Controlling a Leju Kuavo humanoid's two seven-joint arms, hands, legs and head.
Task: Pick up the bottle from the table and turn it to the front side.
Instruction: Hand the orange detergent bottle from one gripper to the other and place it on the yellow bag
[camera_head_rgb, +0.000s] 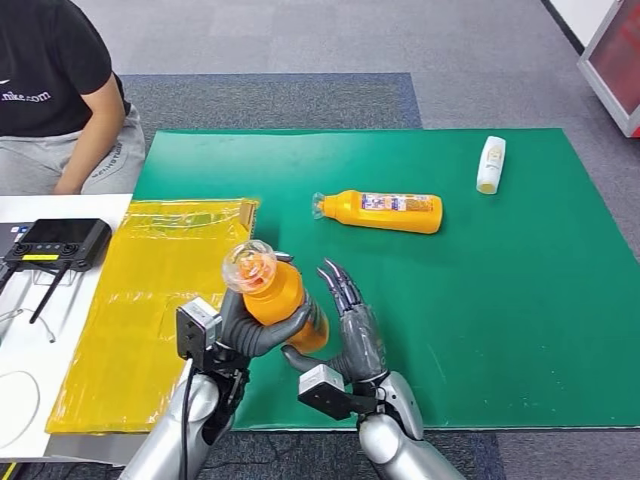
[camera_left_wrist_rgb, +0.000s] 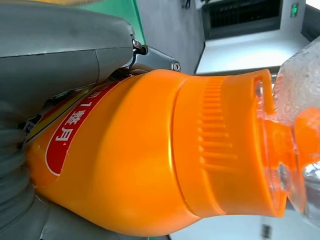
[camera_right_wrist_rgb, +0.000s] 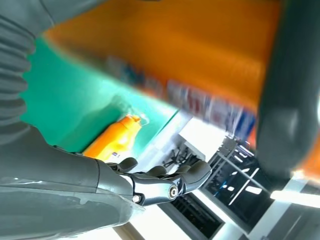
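We see the left hand (camera_head_rgb: 241, 335) gripping the orange bottle (camera_head_rgb: 283, 300), fingers wrapped around its body, lifted above the green mat (camera_head_rgb: 490, 330) near its front edge. The bottle tilts, its clear cap (camera_head_rgb: 247, 265) pointing up and to the left. In the left wrist view a red label (camera_left_wrist_rgb: 73, 127) runs along the bottle's side. The right hand (camera_head_rgb: 355, 335) is just beside the bottle, its fingers (camera_head_rgb: 340, 285) spread and holding nothing; we cannot tell if the palm touches it. 1 more orange bottle (camera_head_rgb: 381, 211) lies on the mat farther back, and a white bottle (camera_head_rgb: 491, 164) lies near the far right. A yellow sheet (camera_head_rgb: 143, 300) lies left of the mat.
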